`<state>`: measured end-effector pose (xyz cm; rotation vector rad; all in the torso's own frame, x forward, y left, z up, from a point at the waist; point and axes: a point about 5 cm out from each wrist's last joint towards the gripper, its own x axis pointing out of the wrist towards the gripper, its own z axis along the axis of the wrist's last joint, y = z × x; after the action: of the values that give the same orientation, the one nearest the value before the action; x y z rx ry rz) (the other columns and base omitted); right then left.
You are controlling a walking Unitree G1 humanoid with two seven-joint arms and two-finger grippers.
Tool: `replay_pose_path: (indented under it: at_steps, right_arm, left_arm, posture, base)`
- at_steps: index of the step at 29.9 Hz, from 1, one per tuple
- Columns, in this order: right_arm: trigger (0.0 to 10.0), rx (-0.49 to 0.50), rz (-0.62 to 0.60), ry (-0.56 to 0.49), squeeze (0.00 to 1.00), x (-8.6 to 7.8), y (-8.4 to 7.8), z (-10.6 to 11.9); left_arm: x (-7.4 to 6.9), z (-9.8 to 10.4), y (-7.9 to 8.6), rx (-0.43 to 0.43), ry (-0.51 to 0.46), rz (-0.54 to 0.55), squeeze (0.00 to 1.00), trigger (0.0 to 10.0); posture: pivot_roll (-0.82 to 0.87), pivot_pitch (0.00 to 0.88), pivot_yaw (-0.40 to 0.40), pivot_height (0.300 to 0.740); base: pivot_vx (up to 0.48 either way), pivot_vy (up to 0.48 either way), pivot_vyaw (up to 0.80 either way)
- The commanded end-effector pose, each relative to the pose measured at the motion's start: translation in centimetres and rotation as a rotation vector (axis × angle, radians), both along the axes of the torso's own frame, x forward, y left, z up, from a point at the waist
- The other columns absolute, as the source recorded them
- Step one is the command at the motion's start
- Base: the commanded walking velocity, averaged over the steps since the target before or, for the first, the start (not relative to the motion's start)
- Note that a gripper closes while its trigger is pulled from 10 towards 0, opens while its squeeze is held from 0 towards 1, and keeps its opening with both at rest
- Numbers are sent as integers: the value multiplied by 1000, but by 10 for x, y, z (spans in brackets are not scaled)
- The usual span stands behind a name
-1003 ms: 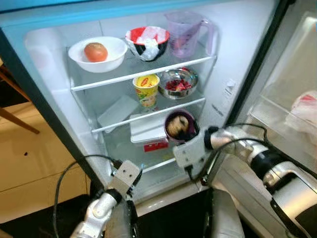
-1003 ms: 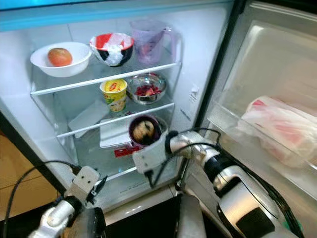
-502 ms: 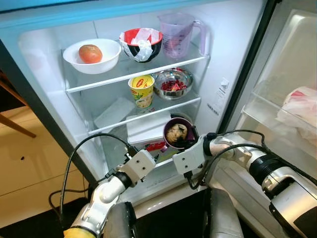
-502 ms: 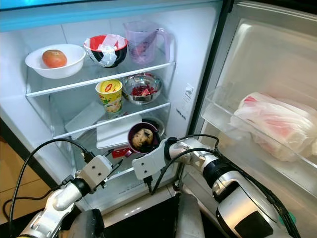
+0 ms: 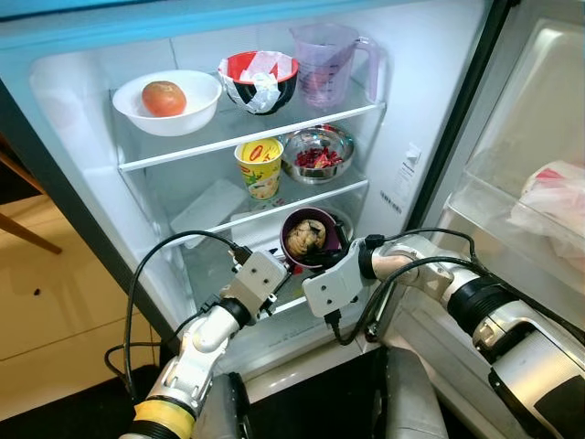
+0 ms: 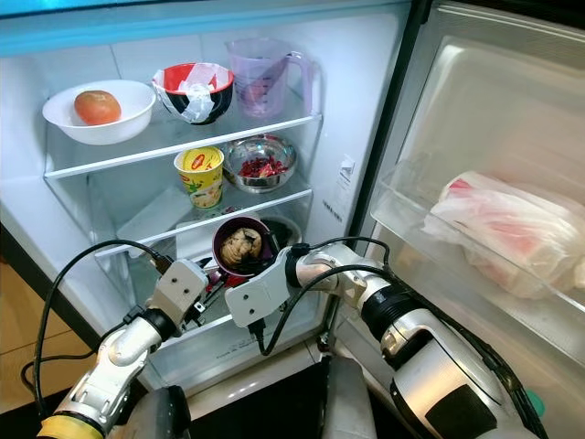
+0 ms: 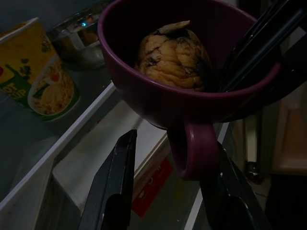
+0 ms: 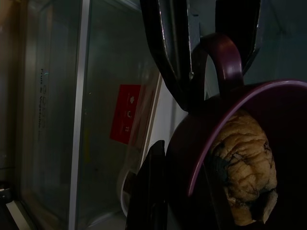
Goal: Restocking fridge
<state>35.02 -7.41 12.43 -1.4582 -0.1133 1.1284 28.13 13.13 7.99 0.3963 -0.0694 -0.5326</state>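
Purple mug (image 5: 309, 240) gripped at its rim by right tool (image 5: 322, 261), handle between left tool (image 7: 168, 191) fingers

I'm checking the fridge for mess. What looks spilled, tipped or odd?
Nothing looks spilled. The one odd thing: the purple mug of food isn't shelved; the right gripper grips its rim in midair, and the left gripper's open jaws straddle its handle.

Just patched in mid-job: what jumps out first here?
A purple mug holding a wrinkled brownish food item sits in front of the fridge's lower shelf, gripped at its rim by the right pincer. The left pincer is open, straddling the mug's handle.
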Motion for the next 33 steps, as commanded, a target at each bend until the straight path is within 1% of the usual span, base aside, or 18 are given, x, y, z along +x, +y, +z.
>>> replay_pose_path:
  at_steps: [1,3,4,5,6,7,8,9,13,19,24,25,26,27,28,29,31,33]
  right_arm:
    - [10000,14,18,5,0,-2,6,2]
    - [10000,15,17,6,0,-2,6,2]
    - [10000,15,12,8,0,-2,6,1]
    - [10000,15,12,8,0,-2,6,1]
    - [10000,14,4,13,0,-1,5,-1]
    - [10000,13,0,16,0,-1,5,-1]
    - [10000,12,-4,20,0,-1,4,-2]
    - [10000,10,-15,25,0,-1,2,-4]
    - [10000,-15,-44,31,0,1,-4,-11]
    - [10000,-15,-53,42,0,1,-4,-13]
    - [10000,-14,-56,44,0,1,-3,-14]
    - [10000,-16,-58,46,0,0,-4,-14]
    - [10000,-18,-59,47,0,0,-4,-15]
    - [10000,-18,-60,55,0,0,-4,-16]
    - [10000,-14,-63,79,282,-1,-5,-17]
    - [10000,-8,-60,98,1000,-2,-6,-18]
    - [10000,-5,-58,106,1000,-3,-6,-19]
    - [10000,-4,-62,84,1000,-2,-6,-18]
  left_arm:
    - [5,11,-7,-28,-32,-17,0,6392]
    - [5,12,-7,-29,-35,-18,0,6392]
    - [6,13,-7,-29,-38,-19,0,3843]
    - [6,13,-7,-29,-38,-19,0,3843]
    - [5,14,-6,-27,-42,-24,0,1333]
    - [4,15,-6,-25,-43,-28,0,1333]
    - [3,15,-6,-23,-44,-32,0,784]
    - [2,15,-6,-22,-44,-38,0,0]
    - [-4,15,-7,-23,-42,-53,0,0]
    - [-7,15,-8,-15,-44,-62,0,0]
    - [-7,16,-8,-21,-40,-55,0,0]
    - [-5,16,-8,-37,-31,-39,0,1176]
    - [-4,16,-7,-50,-23,-27,0,4902]
    - [-4,16,-8,-62,-12,-18,0,10000]
    - [-3,15,-8,-74,-2,-13,0,10000]
    - [-3,15,-9,-84,9,-10,0,10000]
    - [-3,14,-9,-94,20,-8,0,10000]
    - [-3,13,-11,-108,32,-5,0,10000]
  posture:
    - [-36,34,-35,421]
    - [-35,35,-35,421]
    - [-33,35,-36,421]
    - [-33,35,-36,421]
    - [-32,35,-35,421]
    - [-31,35,-35,421]
    - [-31,35,-35,421]
    - [-30,36,-35,421]
    - [-23,37,-36,421]
    - [-17,39,-36,421]
    - [-19,38,-33,421]
    - [-19,38,-33,421]
    - [-22,36,-34,421]
    - [-22,36,-34,421]
    - [-23,35,-34,421]
    - [-24,34,-35,421]
    - [-25,34,-35,421]
    - [-26,33,-35,421]
  base:
    - [0,0,0]
    - [0,0,0]
    - [0,0,0]
    - [0,0,0]
    - [0,0,0]
    - [0,0,0]
    - [0,0,0]
    - [0,0,0]
    - [0,0,0]
    - [0,0,0]
    - [0,0,0]
    - [0,0,0]
    - [0,0,0]
    - [0,0,0]
    - [0,0,0]
    - [0,0,0]
    - [0,0,0]
    - [0,0,0]
